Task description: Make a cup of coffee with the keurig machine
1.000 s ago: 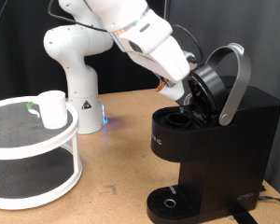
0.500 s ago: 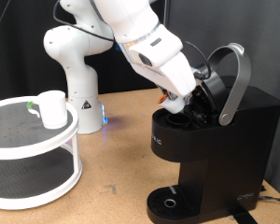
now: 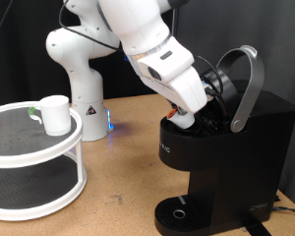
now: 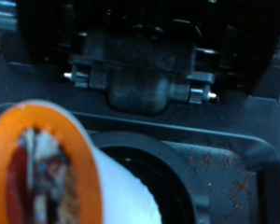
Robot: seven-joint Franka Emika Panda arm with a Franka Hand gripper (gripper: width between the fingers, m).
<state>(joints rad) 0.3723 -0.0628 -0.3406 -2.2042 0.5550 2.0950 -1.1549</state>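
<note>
The black keurig machine (image 3: 241,147) stands at the exterior view's right with its silver-grey lid handle (image 3: 248,84) raised and the brew head open. My gripper (image 3: 187,118) is down at the open pod chamber (image 4: 182,173). It is shut on a small white pod with an orange-brown top (image 4: 47,177), which hangs tilted just above the chamber's round opening. The pod shows as an orange speck in the exterior view (image 3: 171,117). The white cup (image 3: 54,114) stands on the round white shelf (image 3: 20,147) at the exterior view's left, far from the gripper.
The round drip tray (image 3: 177,213) at the machine's foot has nothing on it. The white two-tier shelf has a lower level under the cup. The robot's white base (image 3: 79,74) stands behind on the wooden table (image 3: 123,167), with a blue light at its foot.
The arm has swung down. The gripper with the pod has sunk lower, from beside the raised lid to the chamber's opening.
</note>
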